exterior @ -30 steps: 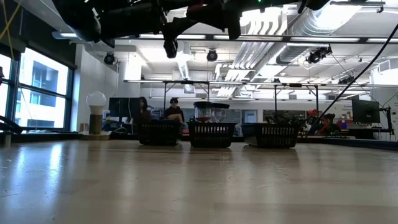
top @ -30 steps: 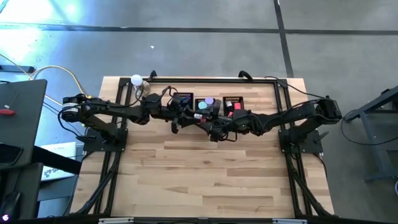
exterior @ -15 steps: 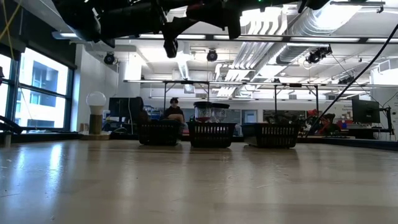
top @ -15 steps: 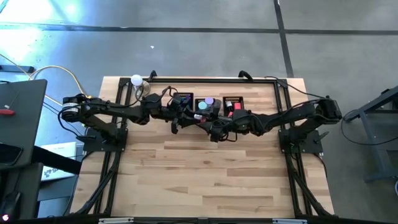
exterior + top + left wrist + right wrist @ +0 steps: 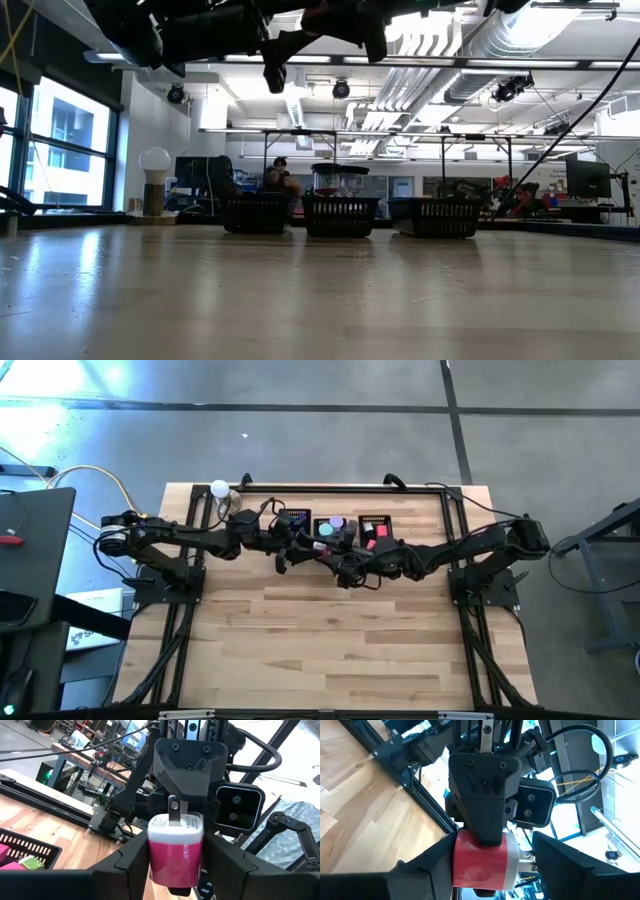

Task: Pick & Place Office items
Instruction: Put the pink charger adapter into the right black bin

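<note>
A pink block (image 5: 176,854) with a white cap and metal prongs is held in the air between both grippers; it shows as red (image 5: 479,859) in the right wrist view. My left gripper (image 5: 176,870) and right gripper (image 5: 487,865) meet face to face over the table's far middle (image 5: 318,556), just in front of the bins and high above the tabletop. Each is shut on the block. Other small pieces, purple, teal and pink, lie in the middle bin (image 5: 332,526) and right bin (image 5: 375,527). My left gripper pinches the pink body (image 5: 165,862) of the block between its two fingers, one on each long side. The white cap (image 5: 176,826) and prongs stick out past the fingers. The block is lifted clear of the table. My right gripper has the block lengthwise between its fingers. One finger (image 5: 442,857) meets the pink end and the other (image 5: 545,855) stands at the prong end. The left gripper's finger (image 5: 485,815) covers the block's face.
Three black mesh bins (image 5: 255,213), (image 5: 340,214), (image 5: 432,216) stand in a row along the far edge. A white ball on a metal base (image 5: 219,489) stands at the far left corner. A bin holding pink and green pieces (image 5: 25,857) shows below. A person (image 5: 278,178) sits beyond the table.
</note>
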Robot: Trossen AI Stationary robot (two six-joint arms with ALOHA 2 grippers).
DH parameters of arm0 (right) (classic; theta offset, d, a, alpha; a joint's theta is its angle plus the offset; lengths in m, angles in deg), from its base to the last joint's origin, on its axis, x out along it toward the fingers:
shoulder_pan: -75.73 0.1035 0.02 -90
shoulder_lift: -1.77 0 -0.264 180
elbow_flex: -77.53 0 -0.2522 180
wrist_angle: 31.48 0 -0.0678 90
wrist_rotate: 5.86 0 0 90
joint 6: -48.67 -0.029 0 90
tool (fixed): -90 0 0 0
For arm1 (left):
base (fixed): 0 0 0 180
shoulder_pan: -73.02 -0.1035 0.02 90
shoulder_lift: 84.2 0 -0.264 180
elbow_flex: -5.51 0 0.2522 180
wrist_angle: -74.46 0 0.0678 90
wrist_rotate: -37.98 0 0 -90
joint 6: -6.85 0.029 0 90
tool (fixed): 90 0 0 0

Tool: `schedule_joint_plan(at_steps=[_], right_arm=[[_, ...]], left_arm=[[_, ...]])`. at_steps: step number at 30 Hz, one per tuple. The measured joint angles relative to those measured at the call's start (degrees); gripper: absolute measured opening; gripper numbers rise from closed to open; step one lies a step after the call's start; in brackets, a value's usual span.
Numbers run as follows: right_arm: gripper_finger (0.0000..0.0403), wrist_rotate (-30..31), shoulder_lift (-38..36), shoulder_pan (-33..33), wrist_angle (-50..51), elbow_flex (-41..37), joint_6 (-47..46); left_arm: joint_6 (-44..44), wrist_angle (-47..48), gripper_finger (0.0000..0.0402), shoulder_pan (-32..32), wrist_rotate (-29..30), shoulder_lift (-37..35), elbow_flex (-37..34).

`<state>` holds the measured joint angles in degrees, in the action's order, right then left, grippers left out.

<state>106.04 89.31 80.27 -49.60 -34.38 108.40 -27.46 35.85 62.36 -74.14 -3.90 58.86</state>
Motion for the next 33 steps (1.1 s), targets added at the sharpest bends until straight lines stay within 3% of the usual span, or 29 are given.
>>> schedule_joint_plan(at_steps=[9,20,26,30,33], right_arm=[[0.0219,8.6,0.0,2.5,3.0,0.1,-1.6],[0.0219,34.9,0.1,4.4,10.9,-0.1,-5.8],[0.0219,39.8,0.1,1.2,23.9,-0.1,-18.3],[0.0219,42.4,0.0,-1.3,34.6,-0.1,-34.0],[0.0219,40.2,-1.0,-3.3,44.8,-0.1,-47.6]], left_arm=[[0.0,0.3,0.0169,-0.6,-0.1,0.0,0.0],[-0.1,0.7,0.017,-4.9,-4.1,-0.2,0.1],[-1.8,0.8,0.017,-7.2,-8.2,-0.3,0.1],[-4.1,0.9,0.017,-8.9,-12.5,-0.3,0.1],[-5.1,0.9,0.017,-9.8,-15.3,-0.3,0.0]])
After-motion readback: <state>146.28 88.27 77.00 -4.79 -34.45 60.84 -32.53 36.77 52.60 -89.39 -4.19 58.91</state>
